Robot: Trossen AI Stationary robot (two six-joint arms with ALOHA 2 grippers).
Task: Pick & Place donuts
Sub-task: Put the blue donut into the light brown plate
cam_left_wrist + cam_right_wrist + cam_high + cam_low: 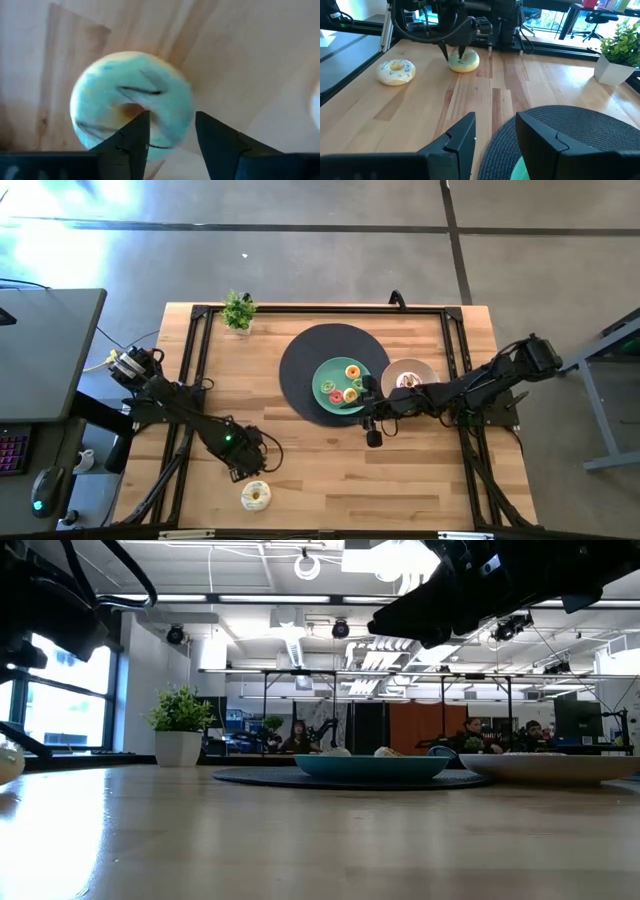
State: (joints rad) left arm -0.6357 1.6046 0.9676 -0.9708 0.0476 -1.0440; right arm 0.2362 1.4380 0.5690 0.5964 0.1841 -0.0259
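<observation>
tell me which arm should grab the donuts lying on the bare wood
Left. Its open tool is down on one donut, one finger at the hole, and the cream donut lies just beside it. The right tool is open by the teal plate, across the table.

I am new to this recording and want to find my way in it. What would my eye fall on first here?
First, the left pincer low over a pale green-iced donut near the table's front edge, one finger in its hole, a cream donut lying beside it. Next, the teal plate on a dark round mat at mid-table, already holding several colourful donuts, with the right pincer open just in front of it.
</observation>
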